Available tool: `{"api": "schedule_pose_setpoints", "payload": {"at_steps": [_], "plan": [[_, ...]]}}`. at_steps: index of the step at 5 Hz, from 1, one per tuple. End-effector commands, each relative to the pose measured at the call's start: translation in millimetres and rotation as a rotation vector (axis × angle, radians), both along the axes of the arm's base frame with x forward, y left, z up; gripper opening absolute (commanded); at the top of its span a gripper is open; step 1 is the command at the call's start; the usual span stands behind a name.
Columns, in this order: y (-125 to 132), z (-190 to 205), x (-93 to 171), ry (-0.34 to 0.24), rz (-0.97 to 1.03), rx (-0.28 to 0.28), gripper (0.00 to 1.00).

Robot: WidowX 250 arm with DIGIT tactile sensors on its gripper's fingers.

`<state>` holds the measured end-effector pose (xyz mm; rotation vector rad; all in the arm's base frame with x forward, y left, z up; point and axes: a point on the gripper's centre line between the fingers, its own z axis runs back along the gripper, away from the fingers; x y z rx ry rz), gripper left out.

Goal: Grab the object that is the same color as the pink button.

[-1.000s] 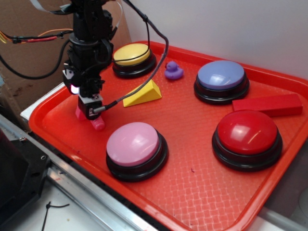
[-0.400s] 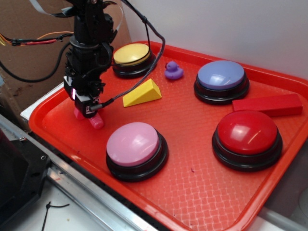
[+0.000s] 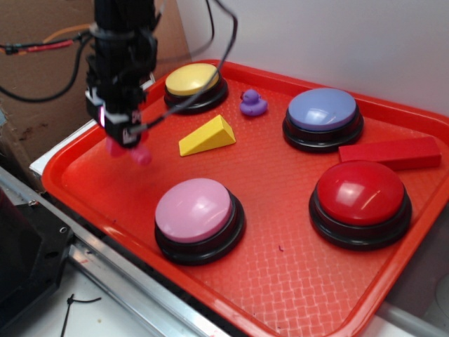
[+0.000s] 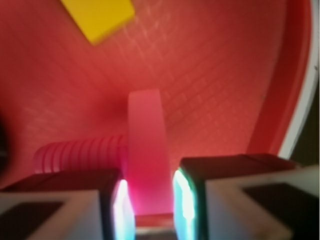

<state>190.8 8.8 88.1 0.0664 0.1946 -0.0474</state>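
Note:
My gripper [image 3: 125, 144] [image 4: 148, 196] is shut on the flat head of the small pink toy bolt [image 3: 139, 154] [image 4: 145, 150], which hangs lifted above the left part of the red tray [image 3: 280, 232]. In the wrist view the bolt's ribbed shaft [image 4: 80, 155] sticks out to the left of the fingers. The pink button [image 3: 194, 209], a glossy dome on a black base, stands on the tray in front and to the right of the gripper.
On the tray also stand a yellow button [image 3: 192, 79], a lavender-blue button [image 3: 322, 109] and a red button [image 3: 360, 192]. A yellow wedge [image 3: 207, 136] [image 4: 98, 17], a purple duck [image 3: 252, 103] and a red block [image 3: 390, 152] lie between them. The tray's raised rim [image 4: 295, 75] runs close on the left.
The gripper has risen with the pink bolt in it, lifting the bolt off the tray floor and shifting slightly toward the back.

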Motion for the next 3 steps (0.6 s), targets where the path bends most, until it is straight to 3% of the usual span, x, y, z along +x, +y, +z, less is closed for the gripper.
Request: {"api": "schedule_pose_setpoints", "payload": {"at_steps": [1, 2, 3], "plan": [[-13.1, 116.5, -3.8, -0.343, 0.147, -0.126, 0.00], [-10.4, 166.4, -4.1, -0.367, 0.156, -0.122, 0.00], [-10.9, 172.3, -1.9, -0.377, 0.157, -0.104, 0.00]]}}
